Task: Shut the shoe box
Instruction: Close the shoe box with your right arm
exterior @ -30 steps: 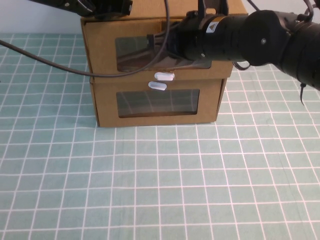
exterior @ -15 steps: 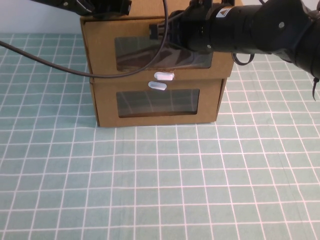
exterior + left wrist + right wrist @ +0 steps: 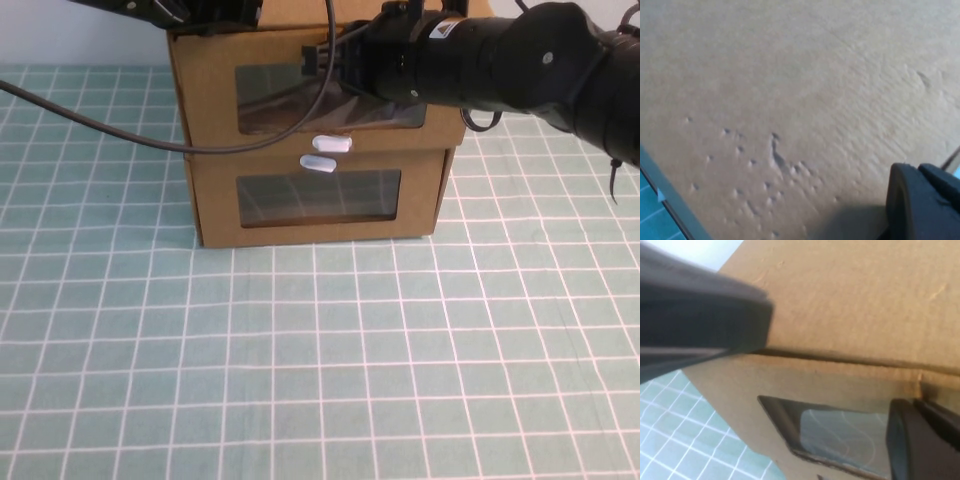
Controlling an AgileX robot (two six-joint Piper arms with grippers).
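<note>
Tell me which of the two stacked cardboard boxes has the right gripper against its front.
The upper box, whose white tab sits below its window; the right gripper is at its front, the left gripper above it. The lower box is untouched.

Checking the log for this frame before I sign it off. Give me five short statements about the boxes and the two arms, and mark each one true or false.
1. Two cardboard boxes are stacked, the shoe box on top of the lower box. True.
2. The shoe box's white pull tab sits at the bottom edge of its front. True.
3. The right gripper rests on the green mat. False: it is up at the shoe box's front.
4. The left gripper is at the shoe box's top, near its left corner. True.
5. The lower box has no window. False: it has a clear window.
</note>
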